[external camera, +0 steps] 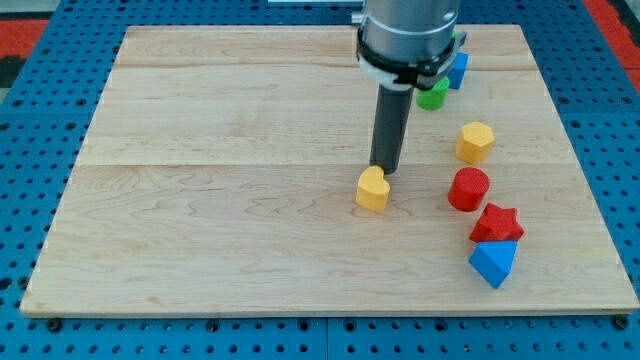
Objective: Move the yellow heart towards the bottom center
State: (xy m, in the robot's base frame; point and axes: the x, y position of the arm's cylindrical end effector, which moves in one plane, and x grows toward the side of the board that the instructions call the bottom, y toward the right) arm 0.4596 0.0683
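Observation:
The yellow heart (372, 189) lies on the wooden board (200, 200), a little right of the middle. My tip (384, 170) stands just above the heart in the view, at its top right edge, touching it or nearly so. The rod rises from there to the arm's dark body at the view's top.
Down the board's right side lie a yellow hexagon (476, 142), a red cylinder (468, 189), a red star (497, 223) and a blue block (493, 262). A green block (433, 95) and a blue block (458, 70) sit partly behind the arm at the top.

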